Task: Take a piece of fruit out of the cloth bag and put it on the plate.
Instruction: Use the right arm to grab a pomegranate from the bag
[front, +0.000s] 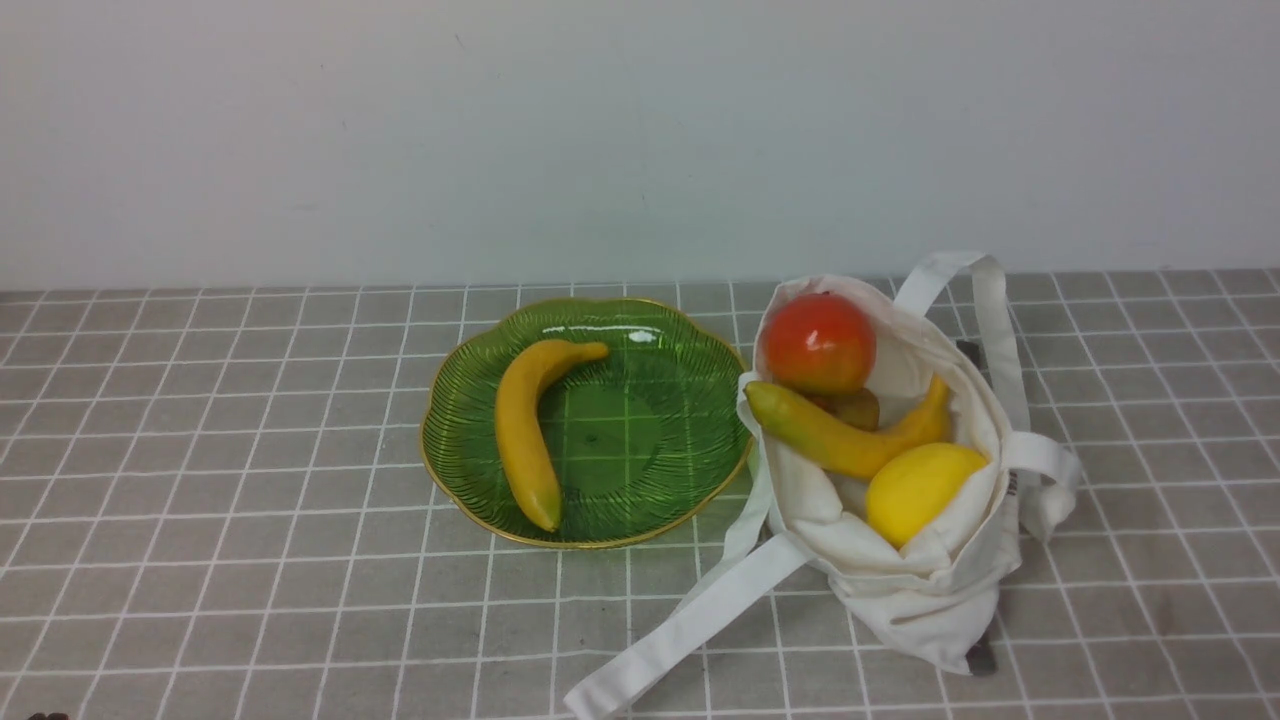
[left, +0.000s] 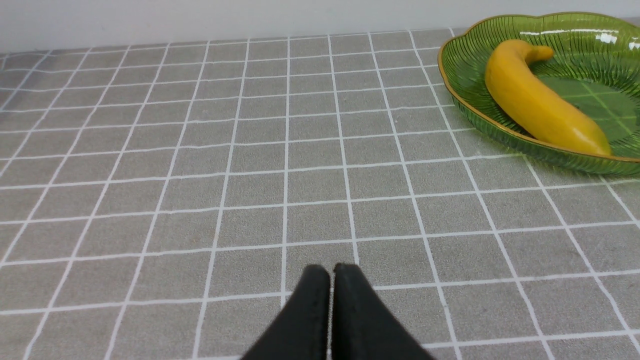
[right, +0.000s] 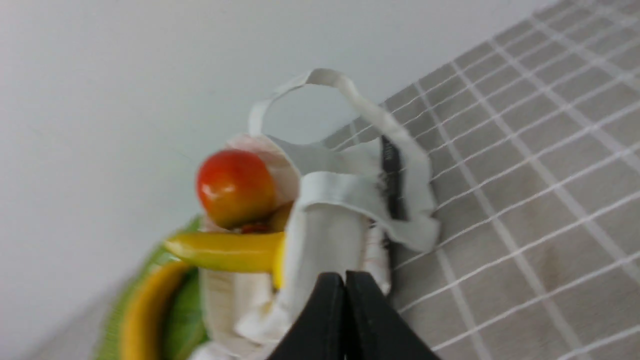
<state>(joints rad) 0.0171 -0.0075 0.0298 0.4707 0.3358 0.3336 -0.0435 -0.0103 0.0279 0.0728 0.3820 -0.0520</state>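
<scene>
Banana (front: 522, 430) is seated on plate (front: 640, 440) beside cloth bag (front: 920, 570). Left gripper (left: 330, 272) and right gripper (right: 345, 280) are pressed together; spreading is required next.

Front view: raised, central, facing forward and down at plate (front: 650, 440) and cloth bag (front: 930, 590), wall (front: 600, 130) behind. Left wrist view: low over tablecloth (left: 200, 175), plate partly in frame. Right wrist view: tilted, close to cloth bag. Plate shows in all three.

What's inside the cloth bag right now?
The cloth bag holds a red fruit, a banana and a lemon, with a brownish fruit mostly hidden between them. Anything deeper is covered.
</scene>
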